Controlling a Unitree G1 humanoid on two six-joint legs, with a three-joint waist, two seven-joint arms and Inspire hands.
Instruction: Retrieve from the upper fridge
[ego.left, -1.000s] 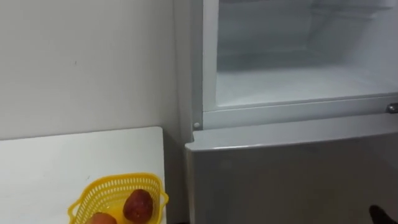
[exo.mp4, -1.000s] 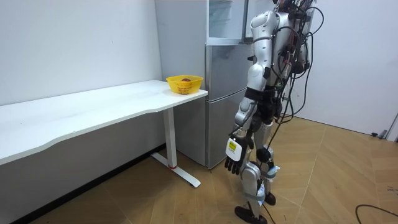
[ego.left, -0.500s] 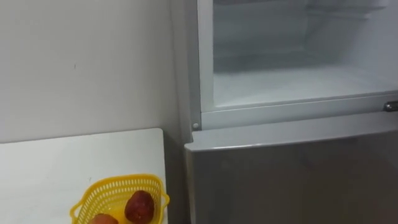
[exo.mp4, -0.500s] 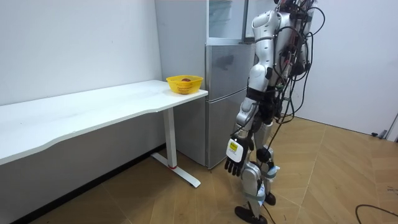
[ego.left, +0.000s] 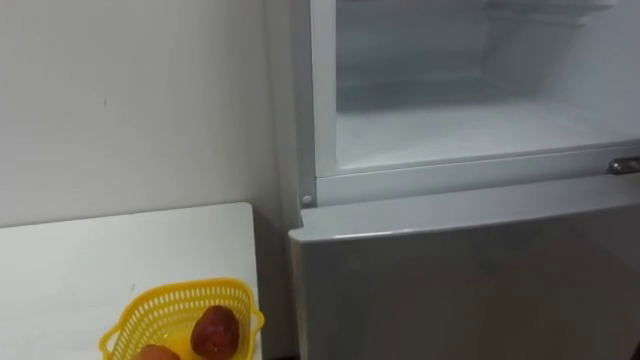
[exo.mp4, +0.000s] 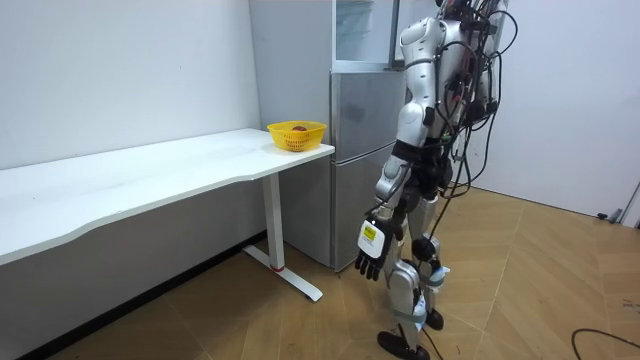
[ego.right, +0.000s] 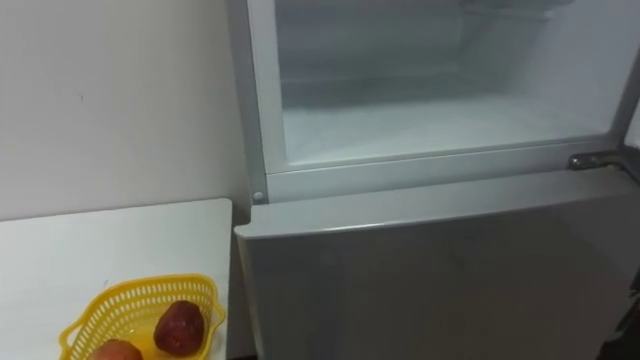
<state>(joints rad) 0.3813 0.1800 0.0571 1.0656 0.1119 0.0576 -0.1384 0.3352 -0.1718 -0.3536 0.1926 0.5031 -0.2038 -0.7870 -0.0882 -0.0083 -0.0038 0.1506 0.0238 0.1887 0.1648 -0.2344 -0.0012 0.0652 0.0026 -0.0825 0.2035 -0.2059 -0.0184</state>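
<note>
Grey-walled corner: the upper fridge compartment (ego.left: 460, 125) stands open before the robot. Red fruit (ego.left: 213, 331) lies in a yellow basket (ego.left: 185, 291) on the white table (ego.left: 90, 260) just left of the fridge (exo.mp4: 360, 150). Left hand (exo.mp4: 370, 262) hangs in front of the fridge, fingers loosely apart, empty.

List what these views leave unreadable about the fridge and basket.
Upper fridge compartment: its upper part is cut off by the eye views' top edge; contents there unknown.
Orange fruit in the yellow basket: cut by the bottom edge.
Basket contents, room view: too small.
</note>
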